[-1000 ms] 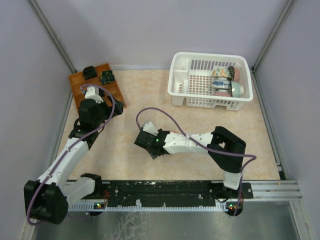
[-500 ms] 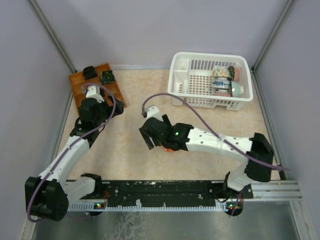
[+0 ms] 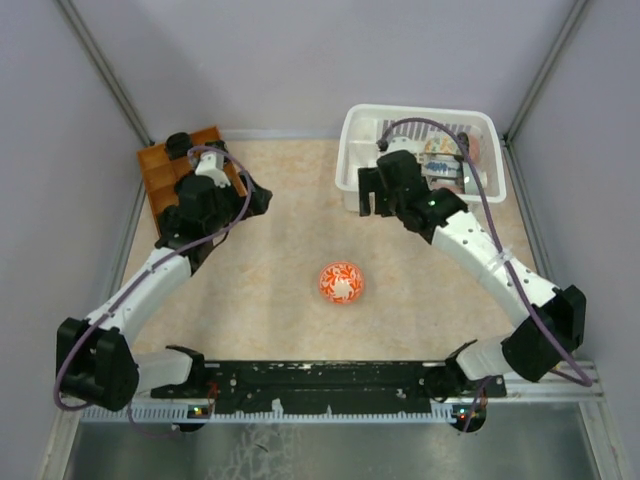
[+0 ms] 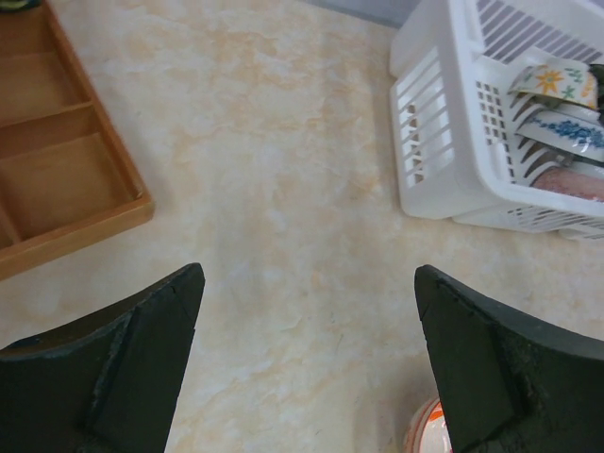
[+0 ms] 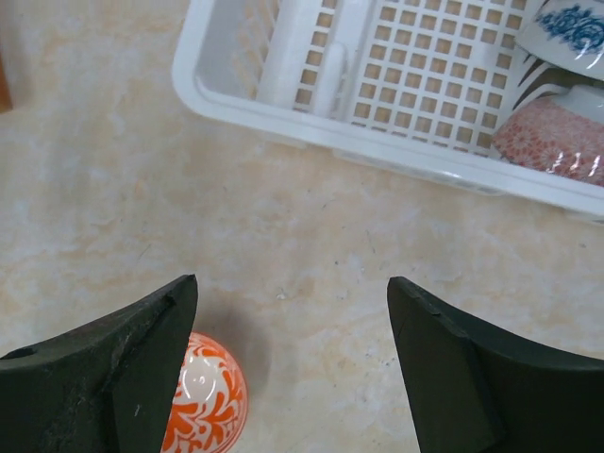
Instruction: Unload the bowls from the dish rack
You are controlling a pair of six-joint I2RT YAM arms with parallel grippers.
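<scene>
- Top view: the orange-red bowl (image 3: 341, 282) sits alone on the desk (image 3: 250, 290), in the middle toward the near side. Its patterned surface shows, and it is well apart from both arms.
- The dish rack (image 3: 347, 165) stands at the far right of the desk. The other bowls (image 3: 443, 160) are packed together on edge in its right half.
- The right tool (image 3: 372, 195) hangs over the rack's near left corner. The left tool (image 3: 258, 198) hovers at the far left, just beside the compartment tray (image 3: 158, 172). From this height neither opening can be judged.
- Left wrist view: the left tool's two dark fingers (image 4: 142, 377) are spread wide apart. Nothing is between them and nothing touches them; only bare desk lies below.
- Beyond the fingers, the rack is on the right with three bowls leaning in it, one with an orange flower, one blue-patterned and one pink. The tray is on the left. A sliver of the orange-red bowl peeks out beside one finger at the near edge.
- Right wrist view: the right tool's fingers (image 5: 472, 368) are also spread wide and grip nothing, held above the desk just near of the rack's wall.
- The orange-red bowl rests on the desk, partly hidden behind one finger; they do not touch. Inside the rack, the grid floor is bare on the left, and a blue-patterned and a pink bowl lie at the right.
</scene>
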